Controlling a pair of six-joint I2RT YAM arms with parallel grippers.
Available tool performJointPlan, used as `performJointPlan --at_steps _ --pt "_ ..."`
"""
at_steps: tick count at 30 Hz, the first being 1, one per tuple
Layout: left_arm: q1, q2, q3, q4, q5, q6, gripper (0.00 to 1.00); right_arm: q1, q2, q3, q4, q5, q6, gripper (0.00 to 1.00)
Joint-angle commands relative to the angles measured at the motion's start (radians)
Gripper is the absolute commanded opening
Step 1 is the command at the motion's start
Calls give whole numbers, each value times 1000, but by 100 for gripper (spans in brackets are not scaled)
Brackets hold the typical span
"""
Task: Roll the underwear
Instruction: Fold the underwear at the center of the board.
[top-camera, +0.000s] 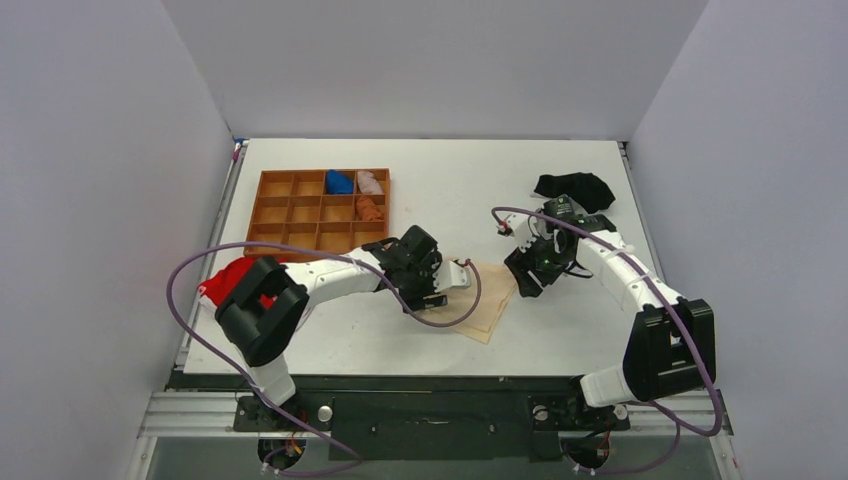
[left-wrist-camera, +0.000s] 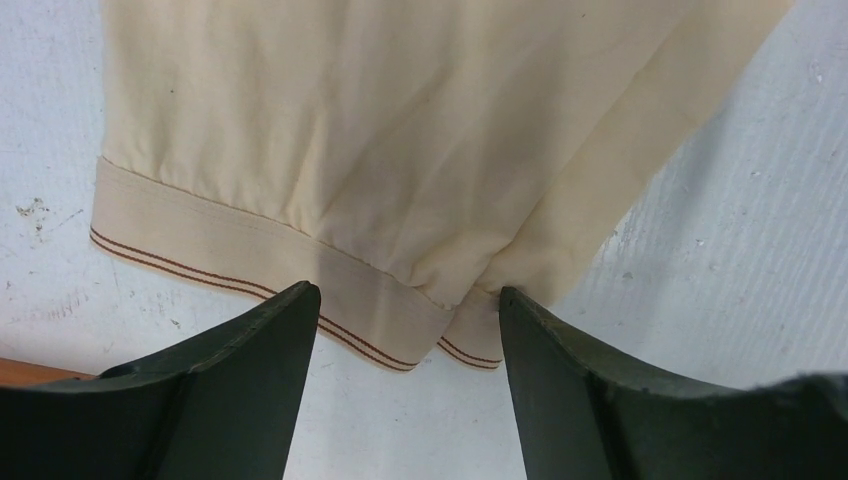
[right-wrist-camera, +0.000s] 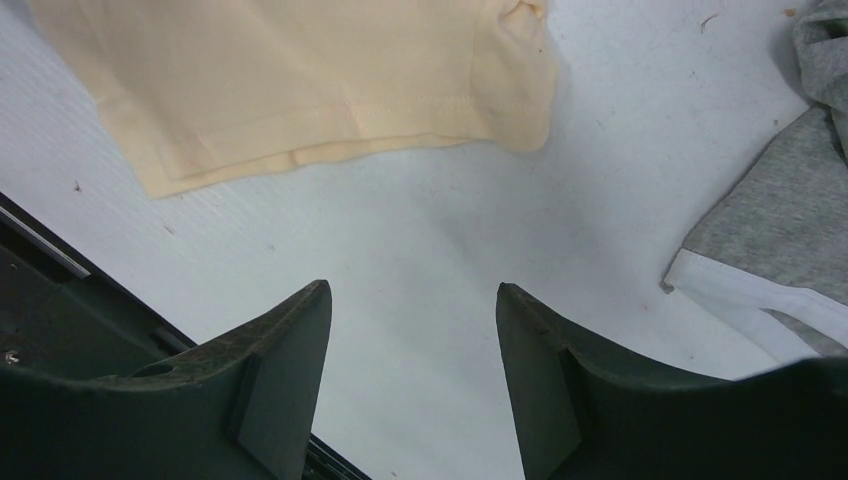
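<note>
Left pincer (left-wrist-camera: 405, 295): released, jaws apart, tips low over the desk (right-wrist-camera: 420, 210).
Left pincer gap: straddles a folded corner of the waistband hem. One fingertip (left-wrist-camera: 510, 305) meets the fold; whether it presses is impossible to tell.
Underwear (left-wrist-camera: 350, 130): cream, lying flat on the desk between the two pincers. Its waistband carries two thin brown stripes. Most of the fabric spreads out ahead of the left pincer's tips.
Right pincer (right-wrist-camera: 412, 290): released, nothing between the jaws, bare desk below the gap.
Underwear vs right pincer: a stitched edge lies ahead and to the left of its tips, not touching them.
Grey garment (right-wrist-camera: 780, 210): white waistband, ahead and to the right of the right pincer, apart from the underwear.
Tray (top-camera: 262, 205): brown, with compartments, beyond the left pincer and off to its left. It holds blue, pale and orange rolls in three neighbouring compartments.
Red garment (top-camera: 225, 280): well behind the left pincer, beside that arm's elbow.
</note>
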Motion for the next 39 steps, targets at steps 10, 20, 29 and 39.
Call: performJointPlan --at_steps 10,20,29,39 --pt "13 -7 77 -31 85 -20 67 -13 -35 -33 37 -34 0 57" --pt "37 28 103 -11 58 -23 61 -14 -28 -42 39 -38 -2 57" --pt "38 62 106 -17 52 -7 59 -18 -21 -43 41 -37 -3 57" --pt "38 84 99 -8 45 -21 43 -17 -20 -46 41 -40 -1 57"
